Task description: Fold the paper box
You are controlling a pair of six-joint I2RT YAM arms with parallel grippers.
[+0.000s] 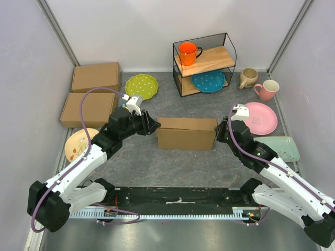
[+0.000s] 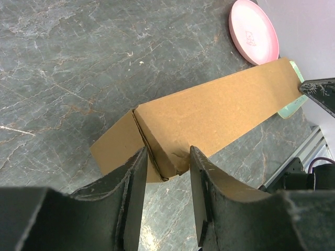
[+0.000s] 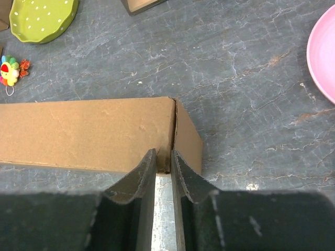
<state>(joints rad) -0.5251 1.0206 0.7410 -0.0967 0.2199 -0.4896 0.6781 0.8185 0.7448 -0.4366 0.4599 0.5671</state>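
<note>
You have the paper box (image 1: 186, 133) lying as a flat brown block at the centre of the top view, on the grey marbled table (image 1: 172, 167), with its long side running left to right. Your left gripper (image 1: 155, 126) is at the box's left end. In the left wrist view its jaws stand about half apart with the end corner of the box between them and the fingers (image 2: 133, 178) not closed on the cardboard, so it does not hold the box there. Your right gripper (image 1: 221, 128) is at the right end with narrow jaws and the thin edge of the end wall between the fingertips (image 3: 149, 162). You cannot tell whether they actually pinch it. A pink plate (image 1: 260, 117) lies right of the box, apart from it. Two more cardboard boxes (image 1: 96, 77) sit at the upper left.
</note>
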